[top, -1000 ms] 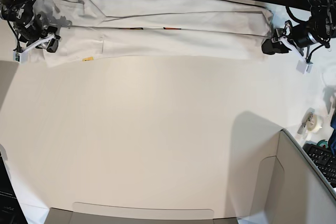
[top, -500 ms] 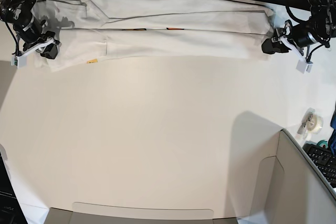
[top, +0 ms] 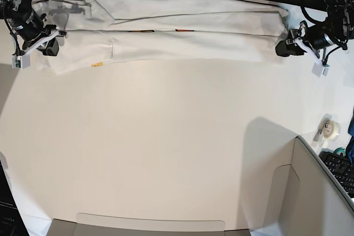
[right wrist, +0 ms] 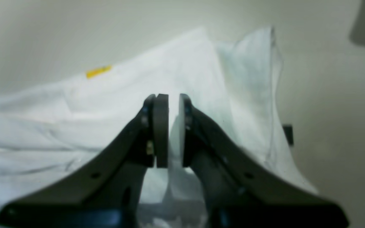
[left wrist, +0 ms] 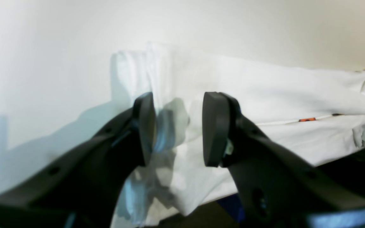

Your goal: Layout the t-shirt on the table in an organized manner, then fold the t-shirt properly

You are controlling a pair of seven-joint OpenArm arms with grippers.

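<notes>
A grey cardboard box (top: pixel 310 192) stood nearest the base camera, its walls rising at the lower right, and just beyond it, toward the table's right edge, lay a small roll of clear tape (top: pixel 330 128). The very large smooth off-white table (top: pixel 166 147) stretched bare from the box all the way to the shirt. The white short-sleeved cloth t-shirt (top: pixel 182 40) lay along the table's far edge, folded lengthwise into one long narrow band, with only slivers of orange print and a small yellow patch showing. The black left gripper (left wrist: pixel 177 128) hovered well above the shirt's right end as the base view showed it, its arm reaching in from the far right corner; its jaws stood well apart with nothing between them. The black right gripper (right wrist: pixel 173 133) hovered above the shirt's other end, its arm angled down from the far left corner; its jaws were nearly together, but empty. The lengthwise fold appeared done, so the next step seemed to be gripping both ends. The next move likely called for both grippers to come down and close on the cloth, then for carrying one end over toward the other.
</notes>
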